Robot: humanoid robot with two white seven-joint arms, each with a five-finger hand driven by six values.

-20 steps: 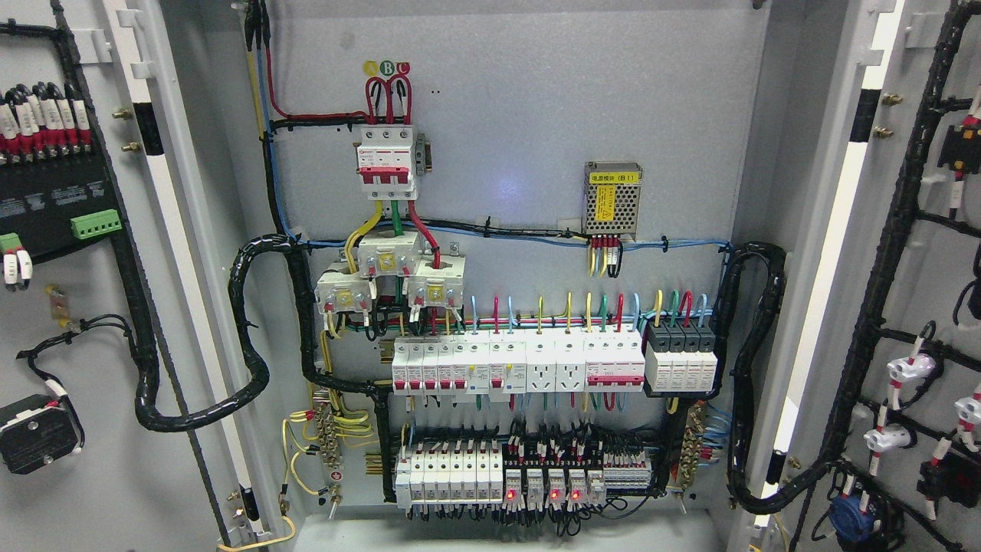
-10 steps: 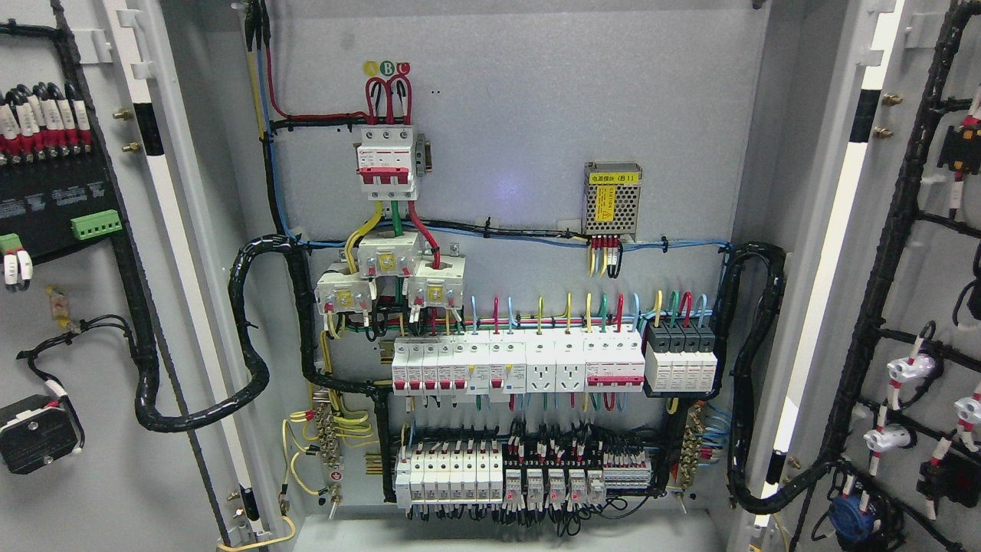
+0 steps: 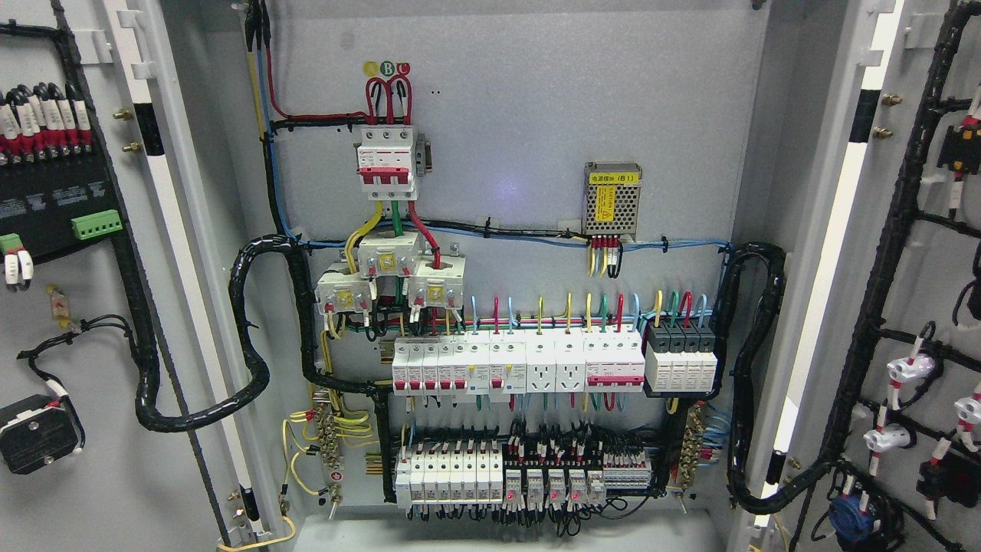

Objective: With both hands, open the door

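Both cabinet doors stood swung wide: left door and right door, wiring on their inner faces. Between them the back panel carried a red-handled main breaker, a breaker row and a mesh power supply.

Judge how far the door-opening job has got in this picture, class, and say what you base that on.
Done, it seems: the grey left door and grey right door both stand swung wide, their wired inner faces showing, and the cabinet's grey back panel with its white breaker row is fully exposed. In hand: nothing, since neither hand is in view. Left: apparently nothing.
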